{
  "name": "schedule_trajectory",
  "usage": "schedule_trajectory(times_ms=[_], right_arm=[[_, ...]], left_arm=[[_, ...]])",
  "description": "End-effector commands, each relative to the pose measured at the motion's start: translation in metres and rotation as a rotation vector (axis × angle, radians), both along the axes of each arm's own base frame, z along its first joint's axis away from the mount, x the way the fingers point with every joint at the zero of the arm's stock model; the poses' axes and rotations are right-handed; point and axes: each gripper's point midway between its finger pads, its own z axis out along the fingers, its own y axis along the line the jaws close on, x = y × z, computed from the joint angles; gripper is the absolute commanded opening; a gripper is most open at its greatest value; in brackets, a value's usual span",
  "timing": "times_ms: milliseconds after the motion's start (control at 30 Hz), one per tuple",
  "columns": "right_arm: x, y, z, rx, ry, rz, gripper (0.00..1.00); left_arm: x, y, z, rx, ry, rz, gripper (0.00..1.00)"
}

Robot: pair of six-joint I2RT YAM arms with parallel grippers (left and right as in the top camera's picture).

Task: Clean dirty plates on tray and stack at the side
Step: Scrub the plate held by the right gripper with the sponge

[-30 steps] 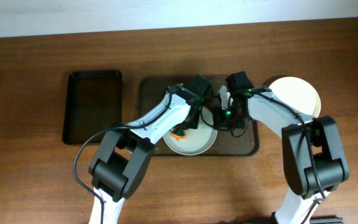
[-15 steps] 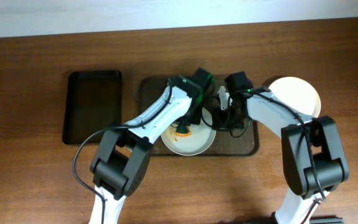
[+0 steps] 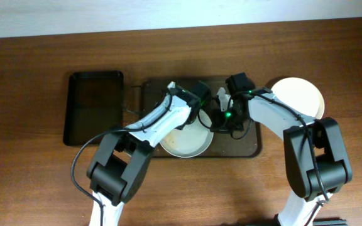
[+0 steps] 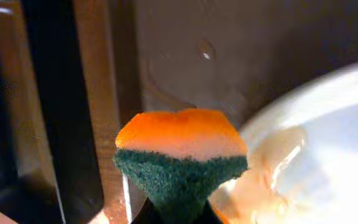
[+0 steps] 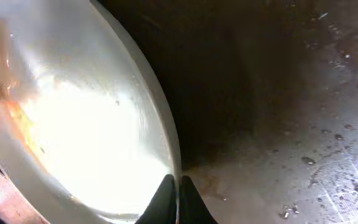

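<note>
A white plate point(image 3: 186, 140) lies at the front middle of the dark brown tray point(image 3: 247, 147). My right gripper point(image 3: 217, 123) is shut on its right rim; the right wrist view shows the rim point(image 5: 160, 134) pinched between the fingers point(image 5: 174, 186), with an orange smear on the plate's far side. My left gripper point(image 3: 197, 108) is shut on an orange and green sponge point(image 4: 180, 160), held at the plate's left edge over the tray point(image 4: 185, 56). The plate point(image 4: 328, 149) shows an orange smear near the sponge. A second white plate point(image 3: 301, 95) lies on the table right of the tray.
A smaller black tray point(image 3: 93, 107) stands on the wooden table point(image 3: 36, 176) left of the brown tray; its edge shows in the left wrist view point(image 4: 61, 106). Water drops lie on the brown tray's floor point(image 5: 328, 124).
My left gripper has moved with the sponge from the plate's middle to its left edge. The plate has shifted slightly left and forward. The right gripper keeps its hold on the rim.
</note>
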Motion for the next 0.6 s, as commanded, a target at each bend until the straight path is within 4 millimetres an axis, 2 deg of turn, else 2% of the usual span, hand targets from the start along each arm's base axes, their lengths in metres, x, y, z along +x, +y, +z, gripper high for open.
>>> schedule_trajectory(times_ms=[0, 67, 167, 267, 333, 467, 500, 567], right_arm=[[0.001, -0.011, -0.006, -0.052, -0.005, -0.005, 0.04], [0.001, -0.011, -0.006, -0.052, -0.005, -0.006, 0.04], [0.0, -0.011, -0.006, -0.052, 0.001, -0.009, 0.04], [0.001, -0.012, -0.006, -0.054, 0.024, -0.063, 0.04], [0.001, -0.017, -0.007, -0.081, 0.021, -0.067, 0.04], [-0.003, -0.024, -0.003, -0.129, 0.059, -0.091, 0.04], [-0.005, -0.031, -0.002, -0.171, 0.073, -0.094, 0.04], [-0.006, -0.034, -0.001, -0.193, 0.08, -0.095, 0.04]], left_arm=[[0.006, -0.023, 0.038, -0.188, -0.038, -0.003, 0.0], [-0.011, -0.055, 0.018, -0.374, 0.095, -0.033, 0.0], [-0.027, -0.093, 0.003, -0.585, 0.198, -0.064, 0.0], [-0.032, -0.096, -0.02, -0.625, 0.196, -0.06, 0.0], [-0.036, -0.104, -0.027, -0.677, 0.212, -0.07, 0.0], [-0.036, -0.104, -0.041, -0.699, 0.188, -0.081, 0.0], [-0.032, -0.093, -0.043, -0.637, 0.156, -0.068, 0.0], [-0.017, -0.044, -0.04, -0.383, 0.04, -0.023, 0.0]])
